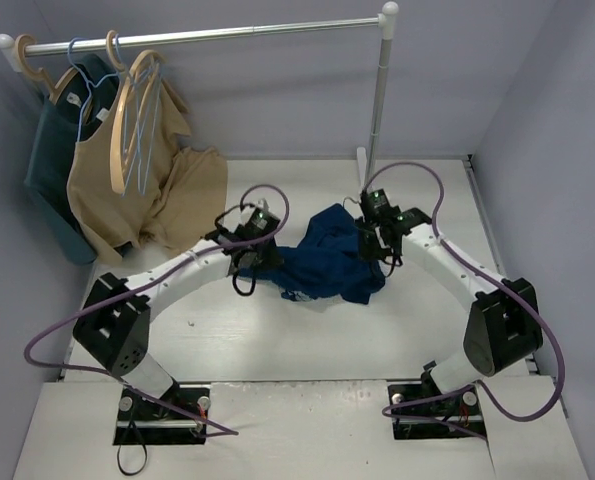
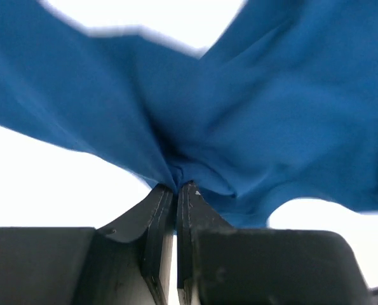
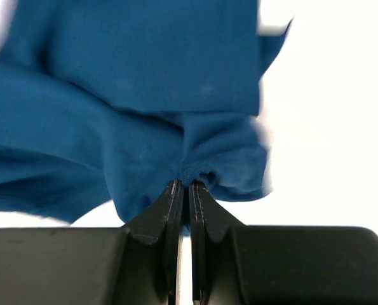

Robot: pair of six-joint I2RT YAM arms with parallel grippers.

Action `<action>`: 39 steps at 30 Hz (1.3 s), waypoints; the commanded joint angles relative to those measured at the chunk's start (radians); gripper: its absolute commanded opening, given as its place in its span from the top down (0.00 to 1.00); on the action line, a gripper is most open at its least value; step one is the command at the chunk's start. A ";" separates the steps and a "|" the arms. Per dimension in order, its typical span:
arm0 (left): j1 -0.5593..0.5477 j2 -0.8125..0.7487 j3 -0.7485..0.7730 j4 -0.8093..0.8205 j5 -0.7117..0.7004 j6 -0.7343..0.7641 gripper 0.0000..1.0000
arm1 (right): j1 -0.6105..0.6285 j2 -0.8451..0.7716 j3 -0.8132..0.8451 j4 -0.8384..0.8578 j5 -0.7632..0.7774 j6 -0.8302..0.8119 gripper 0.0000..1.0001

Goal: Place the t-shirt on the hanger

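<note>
White table (image 1: 277, 340) under t-shirt (image 1: 327, 265) — grey walls (image 1: 277, 100).

A tan garment (image 1: 102, 195) and a teal garment (image 1: 47, 160) hang on wooden hangers (image 1: 122, 105) from a white rail (image 1: 227, 31).

**Crumpled t-shirt (image 1: 327, 265) mid-frame, hanger (image 1: 80, 95) on the rail (image 1: 227, 35)**

The navy-blue t-shirt sits bunched at the centre of the frame, folds gathered, its print hidden. The thin light-blue hanger hangs by its curved hook at the upper left, well apart from the shirt.
</note>
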 commanded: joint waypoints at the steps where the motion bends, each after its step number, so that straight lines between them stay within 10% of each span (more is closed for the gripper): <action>1: 0.018 -0.158 0.220 -0.110 -0.118 0.154 1.00 | -0.007 -0.086 0.232 -0.077 0.122 -0.077 1.00; 13: 0.024 -0.297 0.823 -0.210 -0.196 0.563 1.00 | -0.001 -0.114 0.967 -0.031 0.126 -0.326 1.00; 31: 0.024 -0.448 0.711 -0.440 -0.072 0.518 1.00 | -0.001 -0.387 0.615 0.052 -0.224 -0.298 1.00; 39: 0.024 -0.475 0.255 -0.336 -0.055 0.413 1.00 | -0.001 -0.335 0.293 0.055 -0.235 -0.217 1.00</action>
